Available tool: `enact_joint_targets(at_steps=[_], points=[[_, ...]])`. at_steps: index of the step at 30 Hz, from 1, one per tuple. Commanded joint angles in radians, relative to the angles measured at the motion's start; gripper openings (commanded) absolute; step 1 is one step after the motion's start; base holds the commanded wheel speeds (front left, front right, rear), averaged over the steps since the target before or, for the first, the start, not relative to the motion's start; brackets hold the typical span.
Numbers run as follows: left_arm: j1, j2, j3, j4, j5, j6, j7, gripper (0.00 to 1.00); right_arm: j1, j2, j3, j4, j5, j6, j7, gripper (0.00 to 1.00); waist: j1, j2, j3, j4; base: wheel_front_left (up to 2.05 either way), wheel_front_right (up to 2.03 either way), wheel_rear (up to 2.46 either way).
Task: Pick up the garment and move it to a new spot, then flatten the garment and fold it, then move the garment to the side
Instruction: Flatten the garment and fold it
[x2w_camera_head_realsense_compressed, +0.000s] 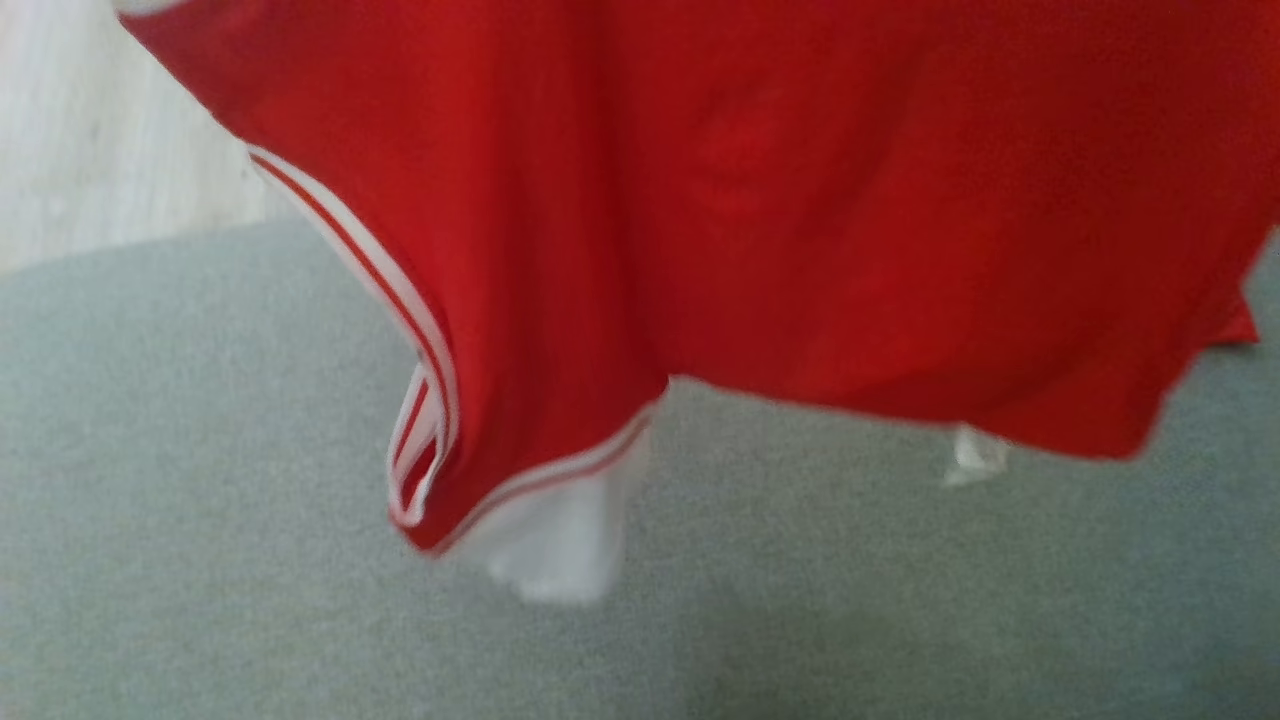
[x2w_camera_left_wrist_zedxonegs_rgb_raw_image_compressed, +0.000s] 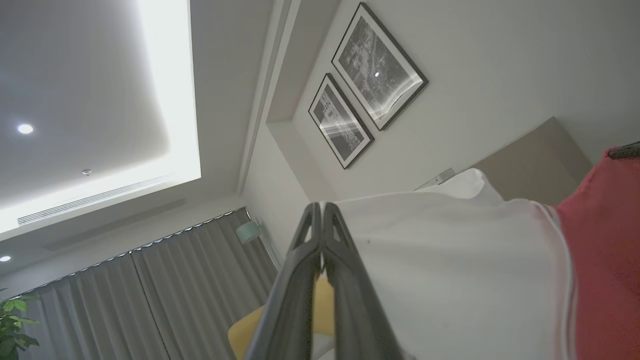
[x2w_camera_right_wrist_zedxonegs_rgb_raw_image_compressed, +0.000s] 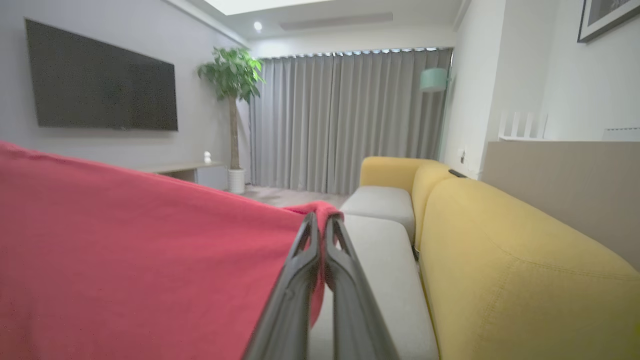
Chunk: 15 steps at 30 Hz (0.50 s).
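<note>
The garment (x2w_camera_head_realsense_compressed: 760, 220) is red with white-and-red striped trim and white panels. In the head view it hangs spread across the upper frame, its lower hem off the grey seat cushion (x2w_camera_head_realsense_compressed: 200, 520). In the left wrist view my left gripper (x2w_camera_left_wrist_zedxonegs_rgb_raw_image_compressed: 320, 206) is shut on the garment's white part (x2w_camera_left_wrist_zedxonegs_rgb_raw_image_compressed: 450, 270), pointing up toward the ceiling. In the right wrist view my right gripper (x2w_camera_right_wrist_zedxonegs_rgb_raw_image_compressed: 320, 218) is shut on a red edge of the garment (x2w_camera_right_wrist_zedxonegs_rgb_raw_image_compressed: 140, 250), which drapes away to the left above the seat.
A yellow sofa back (x2w_camera_right_wrist_zedxonegs_rgb_raw_image_compressed: 500, 260) with grey seat cushions (x2w_camera_right_wrist_zedxonegs_rgb_raw_image_compressed: 380, 250) runs along the right. Farther off are grey curtains (x2w_camera_right_wrist_zedxonegs_rgb_raw_image_compressed: 345, 120), a potted plant (x2w_camera_right_wrist_zedxonegs_rgb_raw_image_compressed: 231, 90), a wall TV (x2w_camera_right_wrist_zedxonegs_rgb_raw_image_compressed: 100, 80) and framed pictures (x2w_camera_left_wrist_zedxonegs_rgb_raw_image_compressed: 370, 85). Pale floor (x2w_camera_head_realsense_compressed: 90, 140) lies beyond the cushion.
</note>
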Motion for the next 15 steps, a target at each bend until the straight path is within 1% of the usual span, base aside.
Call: enact_joint_targets(at_steps=[1, 3, 5, 8, 11, 15], points=[[-0.07, 0.036, 0.033, 0.023, 0.019, -0.007, 0.021, 0.0, -0.023, 0.02, 0.001, 0.017, -0.03, -0.001, 0.024, 0.0, 0.0001, -0.0001, 0.038, 0.0, 0.0, 0.0, 0.0], [-0.131, 0.03, -0.007, 0.068, 0.055, -0.015, 0.043, 0.0, -0.067, 0.065, 0.016, 0.061, -0.059, -0.001, 0.062, 0.0, 0.0001, -0.0001, 0.081, 0.004, 0.0, 0.0, 0.0], [-0.193, 0.011, -0.04, 0.116, 0.077, -0.019, 0.052, 0.0, -0.113, 0.104, 0.026, 0.106, -0.086, -0.001, 0.087, 0.0, 0.0001, -0.0001, 0.137, 0.013, 0.0, 0.0, 0.0], [-0.283, -0.028, -0.077, 0.191, 0.098, -0.021, 0.038, 0.0, -0.182, 0.166, 0.029, 0.172, -0.117, -0.001, 0.088, 0.0, 0.0001, -0.0001, 0.224, 0.03, 0.0, 0.0, 0.0], [-0.375, -0.062, -0.105, 0.267, 0.136, -0.022, 0.003, 0.0, -0.254, 0.221, 0.027, 0.235, -0.154, -0.001, 0.06, 0.0, 0.0001, -0.0001, 0.306, 0.045, 0.0, 0.0, 0.0], [-0.492, -0.105, -0.133, 0.363, 0.206, -0.023, -0.078, 0.0, -0.354, 0.27, 0.012, 0.329, -0.233, -0.001, -0.029, 0.0, 0.0001, -0.0001, 0.384, 0.063, 0.0, 0.0, 0.0]])
